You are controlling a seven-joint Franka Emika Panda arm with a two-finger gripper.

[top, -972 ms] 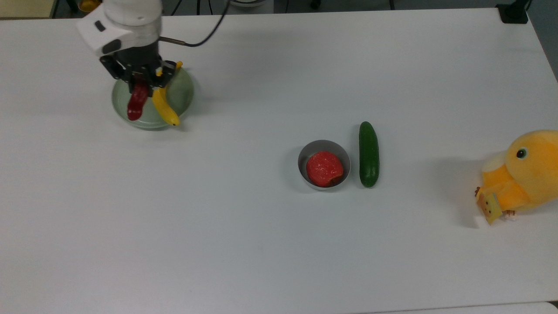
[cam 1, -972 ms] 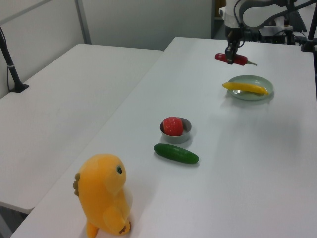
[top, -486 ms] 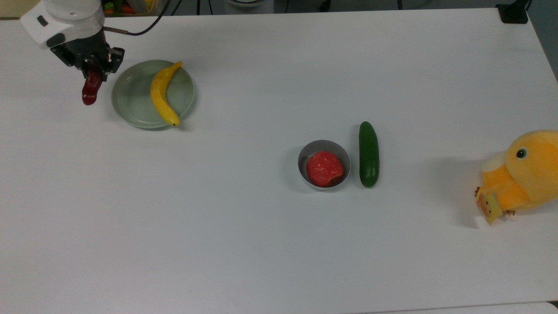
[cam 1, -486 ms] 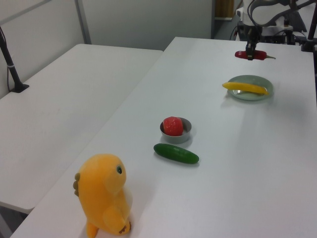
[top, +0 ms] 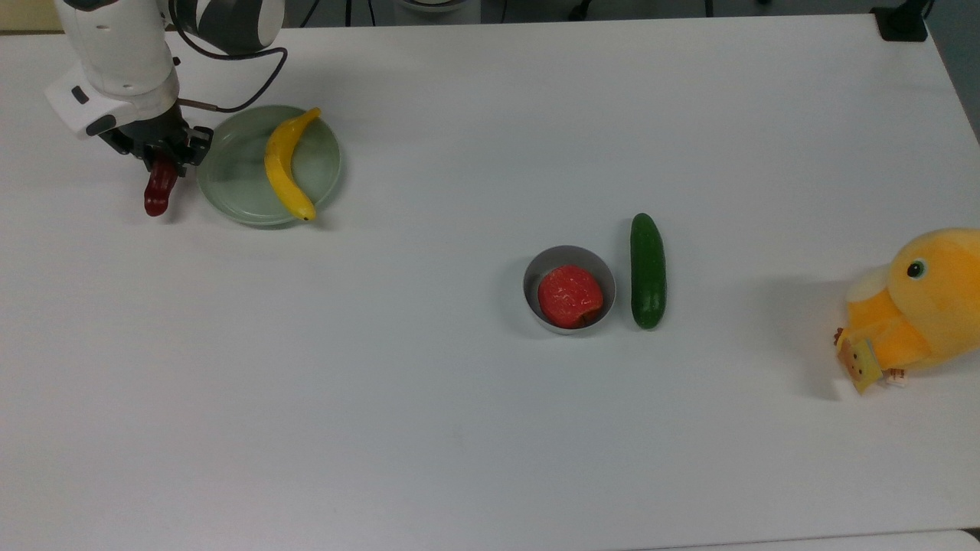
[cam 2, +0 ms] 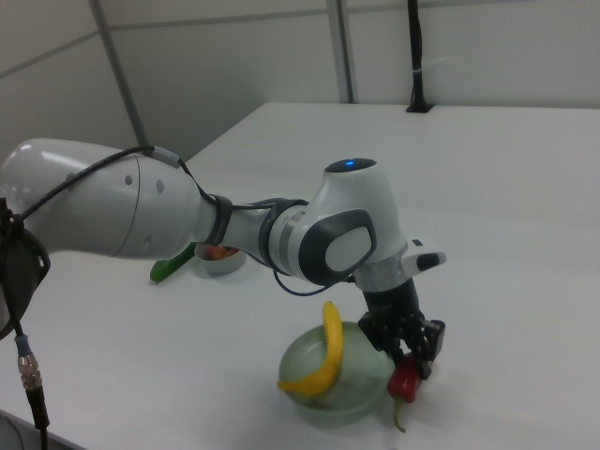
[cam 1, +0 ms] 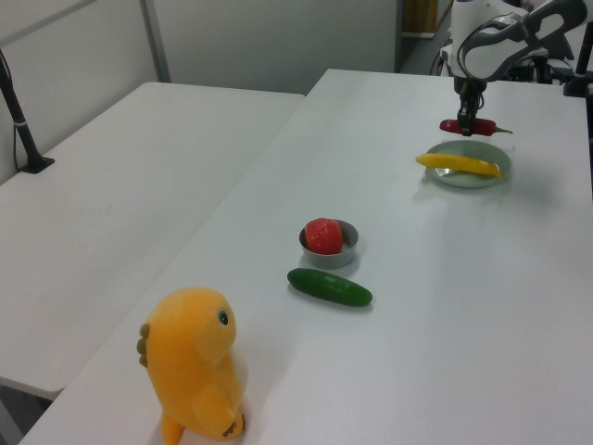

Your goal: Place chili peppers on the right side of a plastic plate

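Chili pepper, dark red, wrinkled, elongated: clamped in gripper jaws, just beside raised rim of round sage-green plastic plate. Curved yellow banana on plate.

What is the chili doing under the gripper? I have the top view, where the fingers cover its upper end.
Observer: In the right view the gripper is clamped on the chili, and the green stem curls downward beside the plate.
Operator: Is it hanging upright or lying flat?
Observer: In the left view it lies roughly level in the gripper, just beyond the plate's far rim, with the stem pointing to the left view's right.
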